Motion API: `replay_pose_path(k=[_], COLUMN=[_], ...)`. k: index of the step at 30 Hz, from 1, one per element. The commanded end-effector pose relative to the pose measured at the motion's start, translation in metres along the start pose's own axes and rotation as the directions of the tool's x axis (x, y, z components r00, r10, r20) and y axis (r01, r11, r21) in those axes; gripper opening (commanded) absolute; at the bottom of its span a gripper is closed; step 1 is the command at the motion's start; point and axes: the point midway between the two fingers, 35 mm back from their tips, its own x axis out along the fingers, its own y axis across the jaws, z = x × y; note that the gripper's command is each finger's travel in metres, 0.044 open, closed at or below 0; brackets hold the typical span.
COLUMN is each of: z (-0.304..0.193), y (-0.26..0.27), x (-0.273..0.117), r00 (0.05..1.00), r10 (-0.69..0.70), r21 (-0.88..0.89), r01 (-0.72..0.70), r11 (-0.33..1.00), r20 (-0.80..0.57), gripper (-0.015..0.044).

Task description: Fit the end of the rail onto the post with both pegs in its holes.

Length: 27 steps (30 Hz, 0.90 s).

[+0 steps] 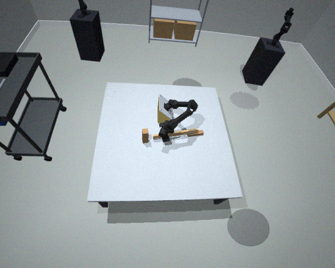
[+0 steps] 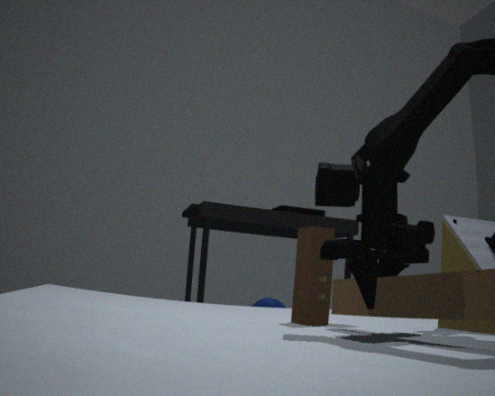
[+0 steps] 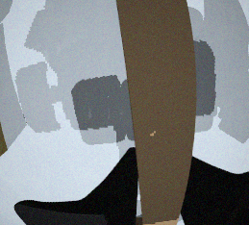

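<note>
Looks like a robotics lab or workshop around me. White table (image 1: 132, 170) under my pincer (image 1: 165, 138); beyond it two more arms on black pedestals (image 1: 86, 34), a metal shelf rack (image 1: 176, 13) with cardboard boxes (image 1: 174, 29), a wheeled cart (image 1: 17, 103) off to one side. Bare grey walls.

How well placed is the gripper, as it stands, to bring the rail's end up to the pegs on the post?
Probably yes. The gripper is shut on the rail near its end, raised off the table, and only a small bare gap separates it from the pegs on the post.
</note>
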Motion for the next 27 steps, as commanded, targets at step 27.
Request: replay_pose_path(k=[27], z=[0.000], y=[-0.002], x=[-0.014], r00=[1.000], r10=[-0.013], r21=[-0.001], r01=[0.013], r11=[1.000], r20=[0.004], gripper=[0.0000])
